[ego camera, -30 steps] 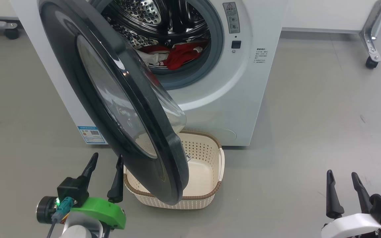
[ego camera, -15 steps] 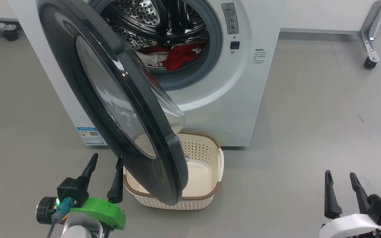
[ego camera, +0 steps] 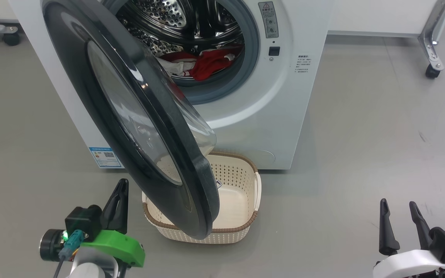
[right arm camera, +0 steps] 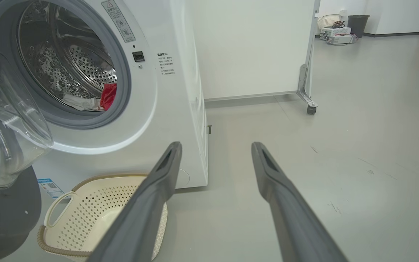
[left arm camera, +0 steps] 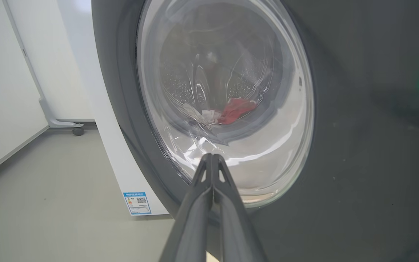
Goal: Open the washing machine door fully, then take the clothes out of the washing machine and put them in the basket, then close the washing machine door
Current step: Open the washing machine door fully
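The white washer [ego camera: 276, 116] stands at the far side, with its round hole facing us. The black door [ego camera: 129, 116] hangs from the washer's left side and swings out toward us. It is only part way open. Its low edge hangs over the left part of the basket [ego camera: 234, 175] and hides it. I think the door must go wider first, or it will be in the way.

The basket sits on the floor, touching or just in front of the washer, below the hole. That looks like a good spot, because the clothes would only have a short way to go. The part of it I can see is empty.

The clothes [ego camera: 211, 63], red and white, lie at the bottom of the drum, far behind the door.

The left fingers [ego camera: 118, 204] are pressed together and hold nothing. They point at the door's outer face, near its glass. I guess they are shut to make one thin, stiff tip for moving the door.

The right fingers [ego camera: 386, 227] are spread wide and hold nothing. They wait at the near right, well apart from the washer, maybe ready to reach in.
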